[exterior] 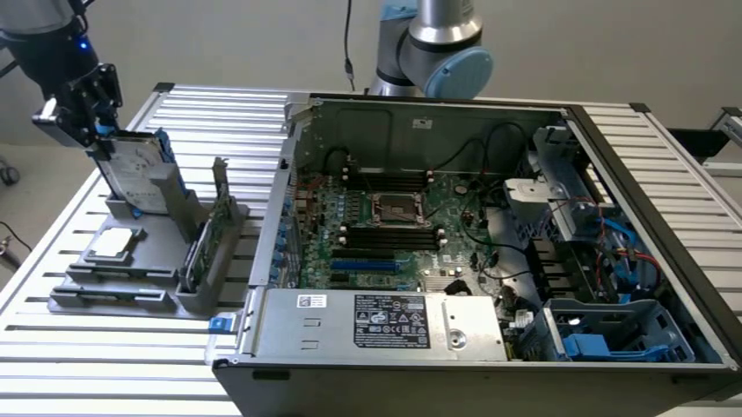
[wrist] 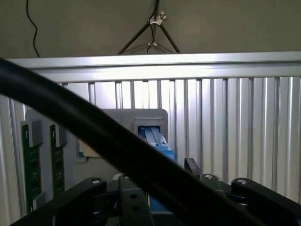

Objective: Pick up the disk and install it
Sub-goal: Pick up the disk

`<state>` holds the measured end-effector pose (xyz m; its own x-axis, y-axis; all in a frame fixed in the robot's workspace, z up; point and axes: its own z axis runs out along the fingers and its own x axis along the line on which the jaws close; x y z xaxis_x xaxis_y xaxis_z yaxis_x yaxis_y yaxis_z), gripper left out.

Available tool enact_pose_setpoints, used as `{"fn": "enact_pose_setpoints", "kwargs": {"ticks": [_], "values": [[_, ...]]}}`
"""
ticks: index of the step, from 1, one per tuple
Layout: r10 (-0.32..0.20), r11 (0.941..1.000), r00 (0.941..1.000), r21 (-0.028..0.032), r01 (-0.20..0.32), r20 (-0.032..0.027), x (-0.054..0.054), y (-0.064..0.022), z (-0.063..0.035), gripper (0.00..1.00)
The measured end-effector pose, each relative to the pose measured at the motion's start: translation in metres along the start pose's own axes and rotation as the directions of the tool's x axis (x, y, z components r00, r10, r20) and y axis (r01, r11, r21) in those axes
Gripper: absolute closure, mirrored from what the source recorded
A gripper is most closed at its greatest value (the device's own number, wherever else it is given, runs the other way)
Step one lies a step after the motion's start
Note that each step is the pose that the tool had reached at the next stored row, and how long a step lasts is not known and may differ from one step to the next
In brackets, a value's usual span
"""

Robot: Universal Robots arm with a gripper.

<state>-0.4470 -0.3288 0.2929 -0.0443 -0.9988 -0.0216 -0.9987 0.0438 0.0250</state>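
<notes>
Black cable (wrist: 94, 136) crosses close before the wrist lens. Gripper (exterior: 102, 137) is spread wide, straddling the top edge of the disk (exterior: 139, 169), which stands upright in the grey rack (exterior: 162, 291) at the exterior view's left. Judgement: centre on that edge, keep jaws parallel to its faces and close squarely, or it may bind in the slot.
</notes>
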Motion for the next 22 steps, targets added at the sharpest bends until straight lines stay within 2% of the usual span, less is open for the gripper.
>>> {"fn": "enact_pose_setpoints", "kwargs": {"ticks": [3,11,17,22], "values": [[0.004,1.0000,0.9999,-0.0009,-0.004,-0.0093,-0.0010,0.0000,0.0001,0.52],[0.013,0.9999,0.9997,0.0000,-0.013,-0.0217,-0.0045,0.0002,0.0005,0.52],[0.015,0.9999,0.9993,0.0009,-0.015,-0.0359,-0.0055,0.0002,0.0020,0.52],[0.015,0.9999,0.9991,0.0009,-0.015,-0.0396,-0.0061,0.0002,0.0025,0.52]]}}
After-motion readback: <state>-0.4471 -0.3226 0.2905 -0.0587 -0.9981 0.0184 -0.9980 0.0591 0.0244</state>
